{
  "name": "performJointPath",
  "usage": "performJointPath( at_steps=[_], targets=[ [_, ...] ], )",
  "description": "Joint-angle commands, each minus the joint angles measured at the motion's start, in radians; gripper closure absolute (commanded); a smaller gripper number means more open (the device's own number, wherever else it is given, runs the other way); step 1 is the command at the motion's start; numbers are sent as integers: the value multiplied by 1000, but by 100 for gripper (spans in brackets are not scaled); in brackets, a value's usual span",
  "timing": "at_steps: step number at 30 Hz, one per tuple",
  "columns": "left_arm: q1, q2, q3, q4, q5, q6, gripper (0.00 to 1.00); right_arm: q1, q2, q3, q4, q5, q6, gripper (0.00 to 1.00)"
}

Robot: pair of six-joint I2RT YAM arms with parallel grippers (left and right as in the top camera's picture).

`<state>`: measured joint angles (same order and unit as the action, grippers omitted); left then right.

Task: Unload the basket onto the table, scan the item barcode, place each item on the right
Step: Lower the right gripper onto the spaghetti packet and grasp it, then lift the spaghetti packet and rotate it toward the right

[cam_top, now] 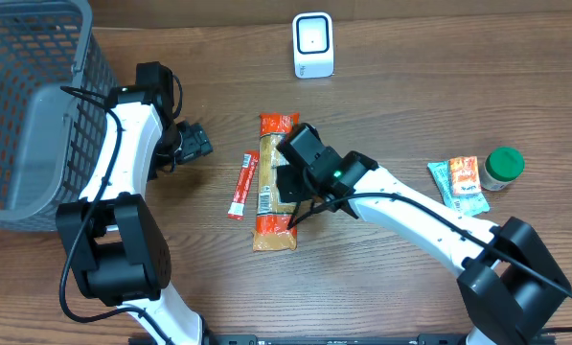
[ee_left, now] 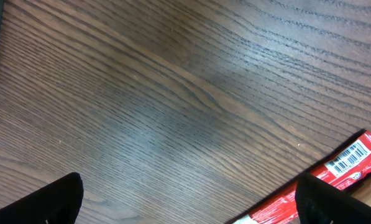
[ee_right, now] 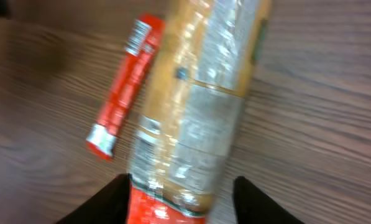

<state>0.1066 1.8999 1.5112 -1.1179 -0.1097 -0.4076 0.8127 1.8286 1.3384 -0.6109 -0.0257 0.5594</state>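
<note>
Cracker pack [cam_top: 271, 225] lies mid-table, long axis running far edge to near edge. Red stick packet [cam_top: 242, 185] sits just beside it on the left. Right gripper [cam_top: 288, 177] is over the pack, fingers [ee_right: 114, 199] outside its long edges; view is blurred, can't tell if it's clamped. Left gripper [cam_top: 194, 142] is spread wide over bare wood, between the basket [cam_top: 36, 105] at the left edge and the stick. Scanner [cam_top: 312, 43] stands at the far edge, with bare wood between it and the pack.

My left gripper [cam_top: 199, 144] hangs wide open at left centre; my right gripper [cam_top: 287, 177] sits mid-frame, pointing down, fingers [ee_right: 114, 199] part-way apart.
</note>
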Motion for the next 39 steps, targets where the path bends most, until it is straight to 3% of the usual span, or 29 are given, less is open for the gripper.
performJointPath(
  at_steps=[1,12,20,30,39],
  targets=[
    [-3,-17,2,0,-5,27,0,39,16,10,-25,46,44,41],
    [-3,-17,2,0,-5,27,0,119,212,10,-47,102,39,38],
    [-3,-17,2,0,-5,27,0,71,198,59,-331,115,10,38],
    [-3,-17,2,0,-5,27,0,-72,193,77,-541,233,-229,26],
    [-3,-17,2,0,-5,27,0,-146,126,261,-589,190,-409,25]
  ],
)
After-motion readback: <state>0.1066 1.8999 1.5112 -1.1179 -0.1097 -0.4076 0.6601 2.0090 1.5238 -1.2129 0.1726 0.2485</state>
